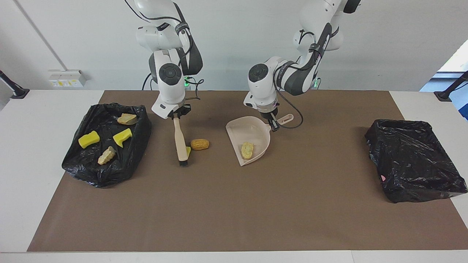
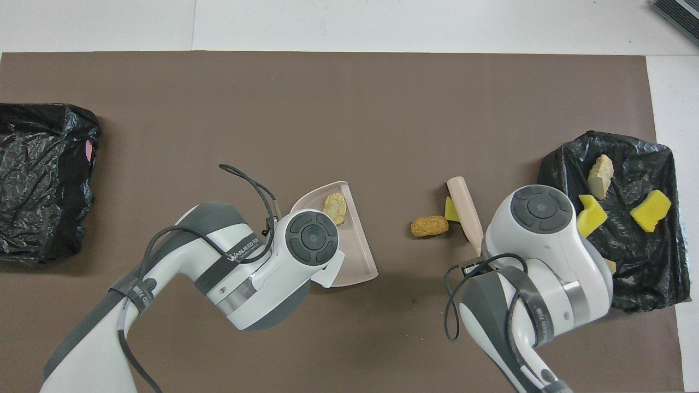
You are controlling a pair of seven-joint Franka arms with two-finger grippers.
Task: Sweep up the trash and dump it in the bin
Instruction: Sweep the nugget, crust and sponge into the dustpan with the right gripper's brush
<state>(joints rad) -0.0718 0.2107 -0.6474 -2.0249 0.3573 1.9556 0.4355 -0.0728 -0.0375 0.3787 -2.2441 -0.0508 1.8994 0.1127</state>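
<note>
Tabletop: right gripper (image 1: 176, 115) clamping brush (image 1: 180, 140).

Overhead view: left arm's wrist housing covers the dustpan (image 2: 357, 261) handle and the left gripper; right arm's housing covers the brush (image 2: 464, 214) handle end, the right gripper and most of one beige chunk (image 2: 610, 266) in the bin (image 2: 655, 284) at that end. The yellow sponge bit (image 2: 450, 209) shows only as a sliver past the brush. The second bin (image 2: 33, 180) is cut by the picture's edge.
</note>
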